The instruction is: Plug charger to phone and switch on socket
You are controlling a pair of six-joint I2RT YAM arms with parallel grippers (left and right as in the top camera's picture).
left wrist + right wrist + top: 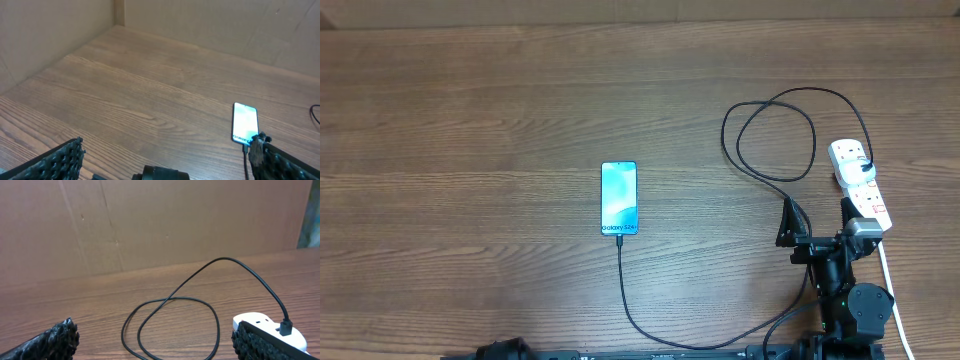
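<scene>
You have the wood bench [470, 110] carrying everything. The charger [619, 265] leaves the near end of the phone [619, 198] and loops well to the phone's right, its plug seated in the socket [868, 197] farther right. Phone screen lit. Right gripper [817, 222], between phone and socket: jaws wide apart, empty. Left gripper [167, 161], on the phone's near side: likewise apart, empty.
</scene>
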